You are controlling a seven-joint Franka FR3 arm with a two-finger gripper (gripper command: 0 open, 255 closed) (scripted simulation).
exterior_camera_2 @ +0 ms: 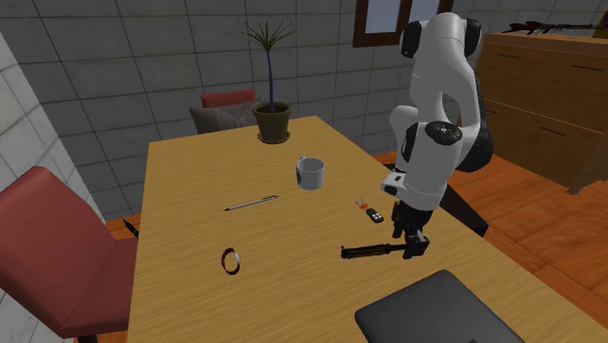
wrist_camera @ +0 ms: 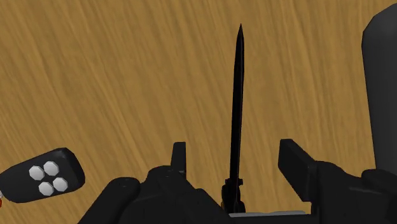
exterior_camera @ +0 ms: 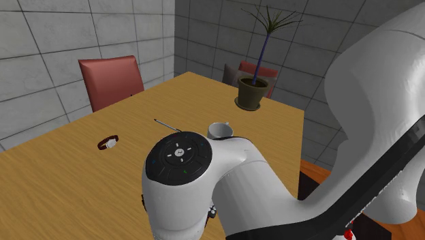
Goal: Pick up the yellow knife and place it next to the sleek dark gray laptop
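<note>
Jaws stand apart astride yellow knife (wrist_camera: 237,108) on table (wrist_camera: 95,76).

knife (exterior_camera_2: 368,251): black with a brownish-yellow handle, slim, blade tapering to a sharp point, lies flat on the wooden table (exterior_camera_2: 195,292), near the laptop but apart from it | laptop (exterior_camera_2: 438,314): dark gray, lid closed, flat at the table's near end in the second exterior view

The knife (wrist_camera: 236,114) was black and brownish-yellow on the tan, streaky-grained desk (wrist_camera: 95,76). The laptop (exterior_camera_2: 429,312) was dark grey, the mug (exterior_camera_2: 310,173) white, the chair (exterior_camera_2: 49,244) red, the key fob (wrist_camera: 44,177) black with four pale buttons.
</note>
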